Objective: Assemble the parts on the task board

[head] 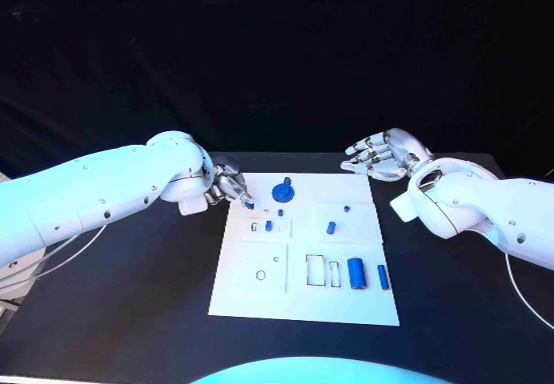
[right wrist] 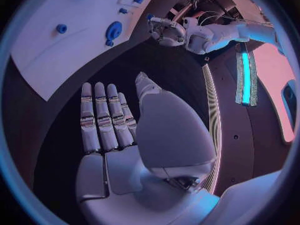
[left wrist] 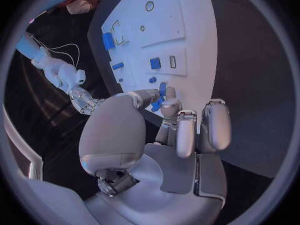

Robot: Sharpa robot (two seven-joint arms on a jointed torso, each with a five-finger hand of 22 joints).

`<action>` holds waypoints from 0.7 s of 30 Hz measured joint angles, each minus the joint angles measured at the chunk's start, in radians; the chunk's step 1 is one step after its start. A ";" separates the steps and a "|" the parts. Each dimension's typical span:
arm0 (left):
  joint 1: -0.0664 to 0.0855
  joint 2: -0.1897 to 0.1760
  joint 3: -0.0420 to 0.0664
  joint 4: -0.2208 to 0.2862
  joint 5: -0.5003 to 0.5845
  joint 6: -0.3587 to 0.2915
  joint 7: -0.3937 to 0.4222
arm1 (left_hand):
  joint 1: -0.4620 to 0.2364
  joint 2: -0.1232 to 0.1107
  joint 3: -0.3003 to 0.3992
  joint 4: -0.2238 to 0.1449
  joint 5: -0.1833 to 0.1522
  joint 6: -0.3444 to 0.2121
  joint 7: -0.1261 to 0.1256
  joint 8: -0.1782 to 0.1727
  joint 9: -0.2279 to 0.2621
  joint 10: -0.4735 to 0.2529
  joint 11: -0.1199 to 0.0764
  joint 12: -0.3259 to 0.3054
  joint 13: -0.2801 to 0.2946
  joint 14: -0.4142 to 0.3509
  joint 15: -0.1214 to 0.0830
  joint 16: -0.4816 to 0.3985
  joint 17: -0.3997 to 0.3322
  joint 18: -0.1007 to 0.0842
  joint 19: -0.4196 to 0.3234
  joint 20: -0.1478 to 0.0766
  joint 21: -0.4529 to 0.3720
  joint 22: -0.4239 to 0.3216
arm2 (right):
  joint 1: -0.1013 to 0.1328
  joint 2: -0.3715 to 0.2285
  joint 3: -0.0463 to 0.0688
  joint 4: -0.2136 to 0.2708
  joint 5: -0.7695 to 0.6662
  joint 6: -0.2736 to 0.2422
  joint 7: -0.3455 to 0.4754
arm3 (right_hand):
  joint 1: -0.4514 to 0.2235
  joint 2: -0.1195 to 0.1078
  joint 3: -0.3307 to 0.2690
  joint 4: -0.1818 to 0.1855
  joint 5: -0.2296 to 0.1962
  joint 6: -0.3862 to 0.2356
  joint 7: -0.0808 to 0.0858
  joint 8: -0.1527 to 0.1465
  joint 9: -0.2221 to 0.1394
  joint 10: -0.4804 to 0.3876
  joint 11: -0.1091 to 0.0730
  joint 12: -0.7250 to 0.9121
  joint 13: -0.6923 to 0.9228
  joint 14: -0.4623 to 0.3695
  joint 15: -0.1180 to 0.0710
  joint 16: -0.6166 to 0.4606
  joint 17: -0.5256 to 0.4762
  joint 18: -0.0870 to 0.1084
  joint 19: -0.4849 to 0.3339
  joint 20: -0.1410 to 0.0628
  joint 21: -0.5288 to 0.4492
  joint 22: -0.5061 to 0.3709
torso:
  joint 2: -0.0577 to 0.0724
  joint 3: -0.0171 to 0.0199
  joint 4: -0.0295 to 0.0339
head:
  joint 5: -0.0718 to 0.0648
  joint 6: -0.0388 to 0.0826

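Head view has the left hand (head: pixel 227 188) pinching a small blue part (head: pixel 248 205) at the task board's (head: pixel 303 308) upper-left edge, so it should lower it squarely, while the right hand (head: pixel 384 154) hovers with spread, empty fingers.

The task board (head: pixel 303 300) is white, marked with thin dark outlines of rectangular and round recesses; the table (head: pixel 138 320) beneath it is black; the round keyed part (head: pixel 282 192) near the board's far edge is deep blue, as is the small part (head: pixel 250 205) at the left hand's fingertips; the cylinder lying on its side and the thin bar (head: pixel 382 276) beside it are a brighter blue; the left hand (head: pixel 226 186) and right hand (head: pixel 381 154) are silver with darker bands at the fingers; both arms are white, dotted with small dark screw heads.
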 measured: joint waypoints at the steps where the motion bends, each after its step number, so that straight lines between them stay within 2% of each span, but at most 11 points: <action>1: -0.001 -0.002 0.000 0.006 -0.002 -0.009 -0.001 | 0.000 0.000 0.001 0.001 0.000 0.000 0.000 0.000 0.000 0.000 0.000 0.000 0.001 0.000 0.000 0.000 0.000 0.000 0.000 0.000 0.000 0.000 | 0.000 0.000 0.000 0.000 0.001 0.000 0.001 | 0.000 0.000 0.000 0.000 0.000 0.000 0.000 0.000 0.000 -0.002 0.002 0.000 0.000 0.000 0.000 0.000 0.000 0.000 0.000 0.000 0.000 0.000 | 0.000 0.0000 0.0002 | 0.001 -0.001; 4: -0.006 -0.007 -0.002 0.019 -0.008 -0.027 -0.003 | 0.000 0.000 0.003 0.003 0.004 0.003 -0.003 0.000 0.000 0.004 0.003 0.000 0.003 0.000 0.000 0.000 0.000 0.000 0.004 -0.004 0.000 0.000 | -0.001 0.000 0.000 0.000 0.003 -0.001 0.003 | 0.000 0.000 0.000 0.000 0.000 0.000 0.000 -0.004 0.000 -0.002 0.002 0.000 -0.001 0.000 0.000 0.000 -0.002 0.000 -0.004 0.004 0.000 -0.002 | 0.000 -0.0001 0.0002 | 0.002 -0.002; 8: -0.022 -0.011 -0.004 0.040 -0.023 -0.043 -0.003 | -0.003 -0.003 0.003 0.003 0.004 0.003 -0.003 0.000 0.000 0.007 0.000 0.000 0.003 0.000 0.000 0.000 0.000 0.000 0.004 -0.004 0.000 0.000 | -0.002 -0.001 0.000 0.001 0.005 -0.002 0.005 | 0.000 0.000 0.000 0.000 0.000 0.000 0.000 -0.004 0.000 -0.002 0.002 0.000 -0.001 0.000 0.000 0.000 -0.003 0.000 -0.004 0.004 0.000 -0.004 | 0.000 -0.0007 0.0002 | 0.002 -0.003; 13: -0.038 -0.013 -0.008 0.058 -0.047 -0.046 -0.003 | -0.003 -0.003 0.003 0.003 0.005 0.004 -0.004 -0.001 0.000 0.007 0.000 0.000 0.002 0.000 0.000 0.000 0.000 0.000 0.004 -0.004 0.000 0.000 | -0.003 -0.001 0.000 0.001 0.007 -0.002 0.007 | 0.000 0.000 0.000 0.000 0.000 0.000 0.000 -0.004 -0.001 -0.005 -0.002 0.000 -0.002 -0.004 0.004 0.000 -0.004 0.000 -0.004 0.004 0.000 -0.005 | 0.001 0.0012 -0.0010 | 0.004 -0.004; 21: -0.050 -0.013 -0.016 0.062 -0.075 -0.043 -0.004 | -0.007 -0.007 0.003 0.003 0.005 0.005 -0.005 -0.001 0.000 0.007 0.000 0.000 0.003 0.000 0.000 0.004 0.000 0.000 0.004 -0.004 0.000 0.000 | -0.003 -0.002 0.000 0.002 0.008 -0.002 0.008 | 0.000 0.000 0.000 0.000 0.000 0.000 0.000 -0.004 -0.001 -0.005 -0.002 0.000 -0.002 -0.004 0.004 0.000 -0.004 0.000 -0.004 0.004 0.000 -0.006 | 0.001 0.0023 -0.0020 | 0.005 -0.009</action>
